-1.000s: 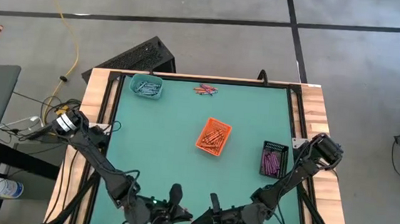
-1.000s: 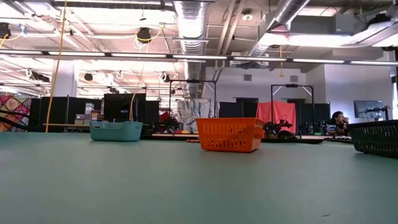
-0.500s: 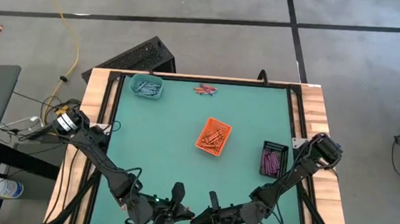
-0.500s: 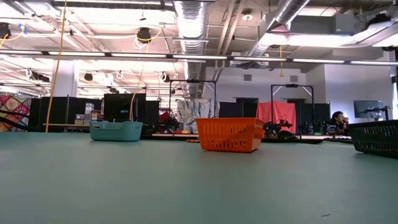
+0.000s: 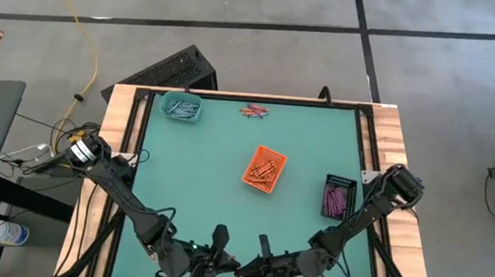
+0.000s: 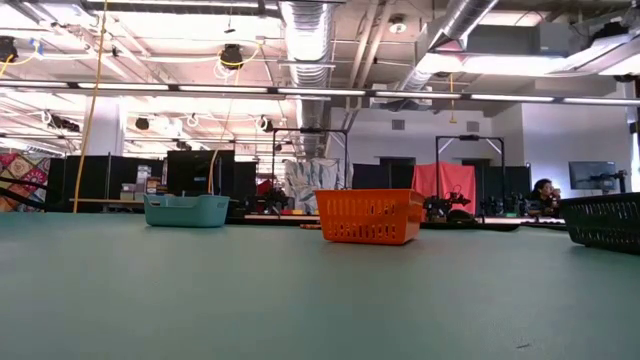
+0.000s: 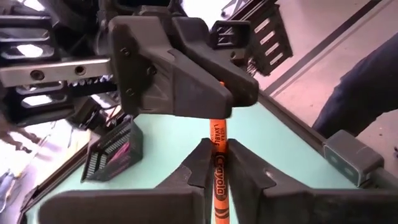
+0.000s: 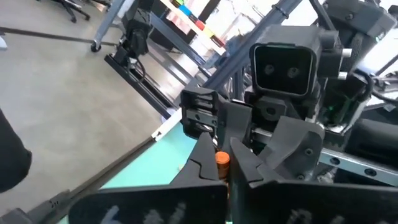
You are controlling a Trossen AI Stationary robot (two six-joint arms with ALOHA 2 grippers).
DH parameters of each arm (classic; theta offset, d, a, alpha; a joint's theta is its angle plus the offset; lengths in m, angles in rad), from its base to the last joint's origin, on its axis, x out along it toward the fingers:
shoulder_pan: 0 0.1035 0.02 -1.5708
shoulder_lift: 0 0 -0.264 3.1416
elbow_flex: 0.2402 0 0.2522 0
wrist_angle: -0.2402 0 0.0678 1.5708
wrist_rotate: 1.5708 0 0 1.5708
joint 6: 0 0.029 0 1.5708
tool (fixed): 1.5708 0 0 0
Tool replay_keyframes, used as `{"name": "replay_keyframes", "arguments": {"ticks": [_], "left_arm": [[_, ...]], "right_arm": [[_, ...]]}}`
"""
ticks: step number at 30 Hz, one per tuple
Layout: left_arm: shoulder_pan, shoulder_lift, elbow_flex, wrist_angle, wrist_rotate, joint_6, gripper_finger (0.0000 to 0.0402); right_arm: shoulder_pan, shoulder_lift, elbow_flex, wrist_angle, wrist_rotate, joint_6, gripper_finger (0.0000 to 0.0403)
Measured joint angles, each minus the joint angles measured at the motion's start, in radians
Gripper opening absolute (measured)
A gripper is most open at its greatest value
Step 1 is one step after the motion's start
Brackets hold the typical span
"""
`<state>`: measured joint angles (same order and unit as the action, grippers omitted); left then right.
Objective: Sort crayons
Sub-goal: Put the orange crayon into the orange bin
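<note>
An orange crayon (image 7: 219, 163) is held clear above the table's near edge between my two grippers, which meet there tip to tip. My left gripper (image 7: 217, 152) and my right gripper (image 8: 222, 157) are both shut on it; in the high view they show at the near middle, left gripper (image 5: 227, 266) and right gripper (image 5: 248, 269). A few loose orange-red crayons (image 5: 254, 112) lie on the mat at the far edge. My left gripper pinches the crayon's labelled wrapper (image 7: 220, 177) between its two fingers. The crayon runs along the fingers, out past their tips toward the other gripper. It is clear of the table. My right gripper pinches the crayon's other end (image 8: 222, 159) between its two fingers. It comes about level from the opposite side, with the crayon pointing along the fingers. Only the round orange end shows between them.
A teal tray (image 5: 181, 108) with blue-grey crayons stands at the far left. An orange tray (image 5: 264, 169) with orange crayons is mid-table, and a black tray (image 5: 338, 197) with purple-pink crayons is at the right. Bare green mat (image 5: 190, 196) lies between them.
</note>
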<state>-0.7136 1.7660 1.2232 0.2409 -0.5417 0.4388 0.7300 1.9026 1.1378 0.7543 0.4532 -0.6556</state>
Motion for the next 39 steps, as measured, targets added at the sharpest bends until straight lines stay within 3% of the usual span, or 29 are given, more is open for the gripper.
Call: {"name": "replay_keyframes", "arguments": {"ticks": [9,14,19,23,31,39], "left_arm": [[-0.01,0.0,0.0,-0.102,-0.191,-0.054,0.0152],[-0.034,-0.001,0.002,-0.229,-0.259,-0.165,0.0195],[-0.065,-0.001,0.002,-0.466,-0.246,-0.418,0.0202],[-0.096,-0.001,0.002,-0.639,-0.188,-0.634,0.0201],[-0.2,-0.001,0.001,-0.839,-0.056,-0.92,0.0189],[-0.321,-0.001,0.001,-0.972,-0.006,-1.133,0.0187]], "right_arm": [[-0.008,0.0,0.0,-0.098,0.088,0.033,0.0002],[-0.024,0.001,-0.001,-0.235,0.174,0.059,0.0001],[-0.07,-0.002,-0.001,-0.356,0.283,0.055,0.0001],[-0.126,-0.025,-0.001,-0.47,0.307,0.047,0.0002],[-0.259,-0.084,-0.001,-0.758,0.306,0.097,0.0002],[-0.386,-0.135,-0.001,-0.988,0.214,0.141,0.0003]]}}
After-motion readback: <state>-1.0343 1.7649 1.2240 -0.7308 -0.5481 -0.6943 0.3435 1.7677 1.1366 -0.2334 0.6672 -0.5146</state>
